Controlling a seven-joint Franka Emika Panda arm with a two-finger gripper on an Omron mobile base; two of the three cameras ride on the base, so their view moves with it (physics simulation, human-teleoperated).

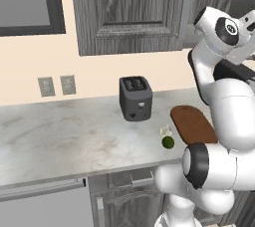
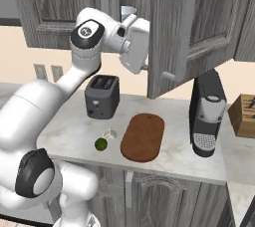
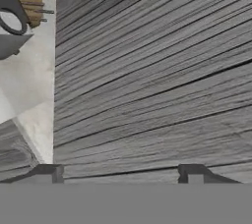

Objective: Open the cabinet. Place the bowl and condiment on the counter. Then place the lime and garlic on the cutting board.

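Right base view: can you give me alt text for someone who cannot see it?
A white robot arm reaches up beside an open cabinet door above a marble counter. On the counter: toaster, oval cutting board, lime, garlic, coffee machine.

This is a home kitchen. A long marble counter [image 1: 60, 141] runs under dark grey wood-grain wall cabinets [image 1: 129, 12]. On it stand a toaster [image 1: 135, 98] and a coffee machine [image 2: 206, 113], near an oval cutting board [image 2: 143, 137]. Two wall sockets [image 1: 57, 86] sit above.
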